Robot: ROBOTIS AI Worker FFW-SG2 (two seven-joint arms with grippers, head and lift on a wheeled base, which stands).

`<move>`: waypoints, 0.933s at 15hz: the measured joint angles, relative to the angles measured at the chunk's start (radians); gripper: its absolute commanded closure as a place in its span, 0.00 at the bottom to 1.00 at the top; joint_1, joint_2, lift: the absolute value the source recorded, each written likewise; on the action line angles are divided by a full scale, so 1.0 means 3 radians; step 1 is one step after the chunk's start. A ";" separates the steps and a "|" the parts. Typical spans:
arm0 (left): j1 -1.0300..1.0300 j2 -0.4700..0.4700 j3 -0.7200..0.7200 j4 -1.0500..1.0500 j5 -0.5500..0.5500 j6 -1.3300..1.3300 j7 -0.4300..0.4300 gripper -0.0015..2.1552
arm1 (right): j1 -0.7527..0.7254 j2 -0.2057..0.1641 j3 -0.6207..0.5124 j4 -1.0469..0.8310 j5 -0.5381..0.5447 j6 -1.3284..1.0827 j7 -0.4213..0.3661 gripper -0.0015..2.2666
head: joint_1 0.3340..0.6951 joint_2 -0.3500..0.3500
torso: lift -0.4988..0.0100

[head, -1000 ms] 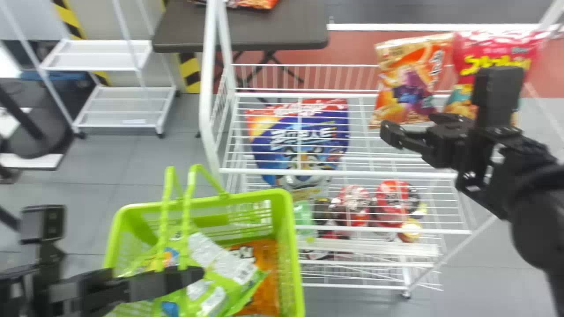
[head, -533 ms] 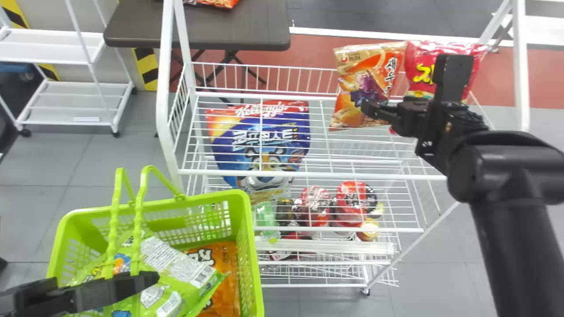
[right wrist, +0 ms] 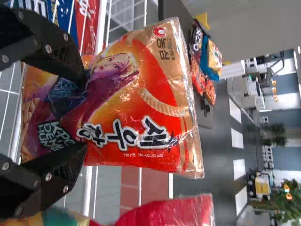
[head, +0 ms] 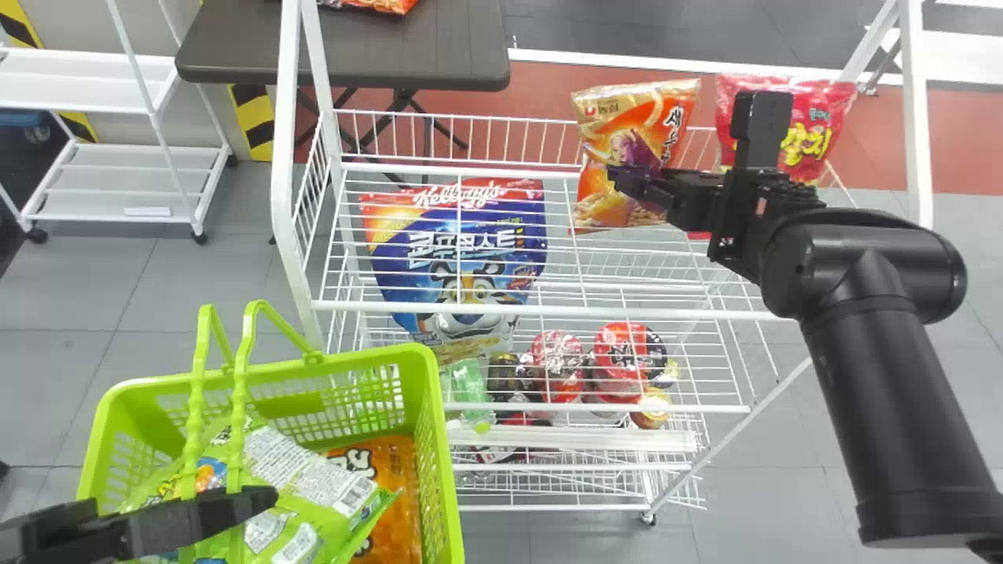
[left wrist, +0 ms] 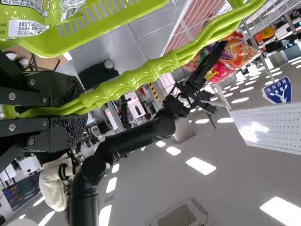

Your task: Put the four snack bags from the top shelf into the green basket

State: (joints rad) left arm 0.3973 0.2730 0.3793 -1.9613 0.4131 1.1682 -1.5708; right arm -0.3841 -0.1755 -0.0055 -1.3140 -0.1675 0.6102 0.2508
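Grey tiles [head: 219, 282] cover the near floor, giving way to a red-brown strip [head: 541, 94], a white line [head: 541, 56] and darker flooring [head: 666, 27]. A dark folding table [head: 345, 47] stands near a white shelf cart [head: 133, 182], with yellow-and-black hazard tape [head: 255, 125] between them. Bright rectangular lights [left wrist: 201, 165] dot the pale ceiling [left wrist: 235, 188] around a vented ceiling unit [left wrist: 176, 217]. Green plants [right wrist: 278, 136] stand far off.
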 measured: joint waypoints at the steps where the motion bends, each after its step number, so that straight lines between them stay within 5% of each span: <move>1: 0.0000 0.0003 0.0000 0.0002 0.0002 0.0000 0.0000 1.00 | 0.0031 0.0019 -0.0004 -0.0038 -0.0002 -0.0001 -0.0052 0.99 | 1.00 0.39 | 0.98; 8: 0.0010 0.0016 -0.0001 0.0002 0.0018 0.0000 0.0000 1.00 | 0.0416 0.0034 -0.0121 -0.0679 -0.0166 0.0017 -0.0074 0.99 | 1.00 0.40 | 0.98; 14: 0.0021 -0.0007 0.0028 -0.0026 0.0015 0.0000 0.0000 1.00 | 0.1110 0.0008 -0.0166 -0.2514 -0.0816 0.1535 -0.0031 0.99 | 1.00 0.53 | 0.98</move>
State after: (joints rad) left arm 0.4035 0.2710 0.3877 -1.9692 0.4177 1.1682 -1.5708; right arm -0.0512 -0.1731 -0.0552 -2.0683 -0.4122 1.0706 0.2416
